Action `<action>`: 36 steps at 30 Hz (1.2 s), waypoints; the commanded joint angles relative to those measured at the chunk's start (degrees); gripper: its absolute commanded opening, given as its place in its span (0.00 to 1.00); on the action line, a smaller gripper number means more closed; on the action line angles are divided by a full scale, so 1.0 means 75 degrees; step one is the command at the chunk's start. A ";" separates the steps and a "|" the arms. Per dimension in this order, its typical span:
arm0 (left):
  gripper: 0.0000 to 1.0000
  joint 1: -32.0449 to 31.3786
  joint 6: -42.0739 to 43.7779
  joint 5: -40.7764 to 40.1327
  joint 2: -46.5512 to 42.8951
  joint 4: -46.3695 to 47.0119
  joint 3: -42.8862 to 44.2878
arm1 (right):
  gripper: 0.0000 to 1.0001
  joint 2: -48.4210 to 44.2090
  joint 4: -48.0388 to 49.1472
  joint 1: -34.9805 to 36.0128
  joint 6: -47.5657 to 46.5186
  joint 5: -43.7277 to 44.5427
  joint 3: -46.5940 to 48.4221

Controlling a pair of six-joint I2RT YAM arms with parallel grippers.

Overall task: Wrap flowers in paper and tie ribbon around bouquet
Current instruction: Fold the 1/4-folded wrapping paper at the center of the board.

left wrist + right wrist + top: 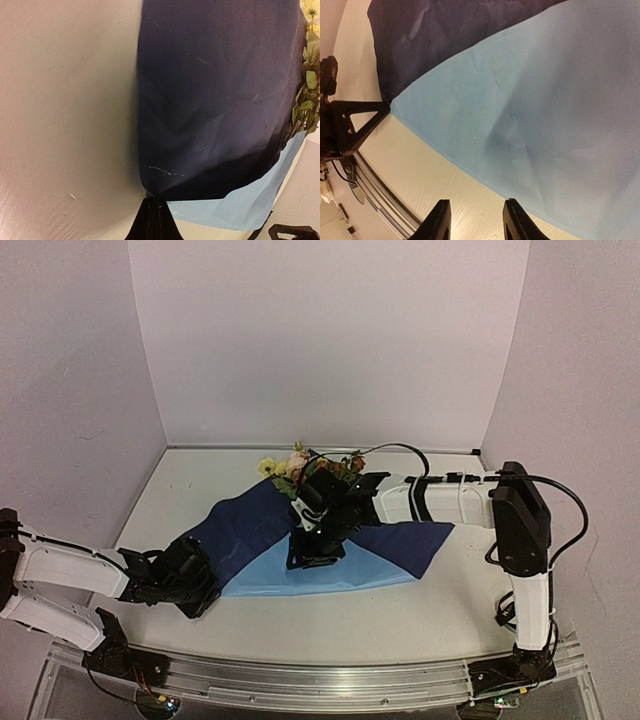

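1. At the near-left corner of the paper (330, 575), the left end effector (155, 212) is pinching with its fingers pressed together. The dark-blue flap is running straight into the fingertips, so it appears to be gripping that corner, probably so the flap can be carried across.
2. Over the middle of the sheet, the right end effector (476, 204) is hanging with its fingers a modest gap apart and nothing between them. The light-blue near edge and bare tabletop (400, 625) are lying below them.
3. The paper is lying flat on the tabletop, with two dark-blue flaps turned in towards the centre and a light-blue wedge showing between them. By my reading, this is beginning the cone.
4. The flowers (305, 468) are lying at the far end of the sheet, with blooms poking past its edge, likely so they will show above the wrap. Their stems are hiding beneath the right arm.
5. The ribbon is not showing in any view, so tying is looking some way off.
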 commanded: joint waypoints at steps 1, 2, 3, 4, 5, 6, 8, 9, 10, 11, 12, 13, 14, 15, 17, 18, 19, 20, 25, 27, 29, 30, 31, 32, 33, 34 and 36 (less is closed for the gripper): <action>0.00 -0.0103 0.0621 -0.0393 -0.0110 -0.0155 0.0431 | 0.30 0.0338 0.0554 0.0054 0.0912 0.0003 0.0138; 0.00 -0.0116 0.0705 -0.0422 -0.0130 -0.0160 0.0457 | 0.28 0.0377 0.0642 0.0055 0.1036 -0.0020 0.0091; 0.00 -0.0135 0.0760 -0.0447 -0.0155 -0.0157 0.0478 | 0.26 0.0428 0.0721 0.0051 0.1152 -0.0042 0.0042; 0.00 -0.0159 0.0807 -0.0470 -0.0188 -0.0152 0.0496 | 0.24 0.0477 0.0816 0.0049 0.1280 -0.0064 -0.0009; 0.00 -0.0167 0.0880 -0.0492 -0.0210 -0.0149 0.0513 | 0.22 0.0502 0.0927 0.0055 0.1396 -0.0097 -0.0069; 0.00 -0.0181 0.0921 -0.0503 -0.0224 -0.0148 0.0541 | 0.21 0.0525 0.1006 0.0061 0.1499 -0.0102 -0.0122; 0.00 -0.0205 0.0985 -0.0528 -0.0256 -0.0165 0.0567 | 0.19 0.0580 0.1149 0.0069 0.1589 -0.0089 -0.0225; 0.00 -0.0222 0.0993 -0.0543 -0.0277 -0.0182 0.0576 | 0.18 0.0596 0.1210 0.0067 0.1621 -0.0081 -0.0271; 0.00 -0.0228 0.1003 -0.0550 -0.0301 -0.0190 0.0572 | 0.18 0.0622 0.1274 0.0061 0.1636 -0.0077 -0.0316; 0.00 -0.0239 0.1018 -0.0564 -0.0336 -0.0208 0.0573 | 0.17 0.0651 0.1293 0.0061 0.1630 -0.0072 -0.0323; 0.00 -0.0253 0.1034 -0.0578 -0.0382 -0.0232 0.0572 | 0.17 0.0680 0.1309 0.0062 0.1618 -0.0063 -0.0325; 0.00 -0.0273 0.1053 -0.0599 -0.0443 -0.0266 0.0569 | 0.17 0.0713 0.1321 0.0063 0.1589 -0.0046 -0.0318; 0.00 -0.0295 0.1080 -0.0631 -0.0496 -0.0301 0.0568 | 0.17 0.0759 0.1331 0.0066 0.1555 -0.0033 -0.0299; 0.00 -0.0314 0.1117 -0.0666 -0.0554 -0.0343 0.0573 | 0.17 0.0810 0.1329 0.0069 0.1536 -0.0024 -0.0264; 0.00 -0.0348 0.1201 -0.0720 -0.0664 -0.0417 0.0596 | 0.16 0.0896 0.1329 0.0068 0.1477 0.0023 -0.0215; 0.00 -0.0379 0.1286 -0.0740 -0.0721 -0.0426 0.0615 | 0.16 0.0944 0.1329 0.0070 0.1434 0.0057 -0.0195; 0.00 -0.0403 0.1343 -0.0754 -0.0777 -0.0444 0.0645 | 0.16 0.0971 0.1329 0.0068 0.1401 0.0079 -0.0186; 0.00 -0.0429 0.1441 -0.0768 -0.0827 -0.0422 0.0659 | 0.16 0.1020 0.1329 0.0065 0.1361 0.0116 -0.0174; 0.00 -0.0534 0.2033 -0.0781 -0.1018 -0.0233 0.0771 | 0.16 0.1237 0.1329 0.0068 0.1219 0.0249 -0.0057; 0.00 -0.0573 0.2274 -0.0781 -0.1073 -0.0154 0.0829 | 0.15 0.1309 0.1329 0.0091 0.1165 0.0274 -0.0005; 0.00 -0.0591 0.2484 -0.0773 -0.1111 -0.0072 0.0883 | 0.15 0.1317 0.1328 0.0118 0.1071 0.0323 -0.0021; 0.00 -0.0597 0.2594 -0.0762 -0.1126 -0.0031 0.0909 | 0.15 0.1313 0.1325 0.0142 0.1026 0.0355 -0.0035; 0.00 -0.0599 0.2662 -0.0763 -0.1136 -0.0033 0.0939 | 0.15 0.1296 0.1321 0.0153 0.0974 0.0374 -0.0053; 0.00 -0.0600 0.2699 -0.0776 -0.1147 -0.0048 0.0961 | 0.15 0.1263 0.1318 0.0160 0.0915 0.0401 -0.0080; 0.00 -0.0601 0.2655 -0.0812 -0.1170 -0.0106 0.0957 | 0.15 0.1216 0.1318 0.0161 0.0876 0.0419 -0.0106; 0.00 -0.0601 0.2572 -0.0850 -0.1200 -0.0193 0.0917 | 0.16 0.1170 0.1313 0.0161 0.0826 0.0424 -0.0120; 0.00 -0.0601 0.2277 -0.0896 -0.1261 -0.0364 0.0798 | 0.16 0.1029 0.1236 0.0161 0.0697 0.0392 -0.0115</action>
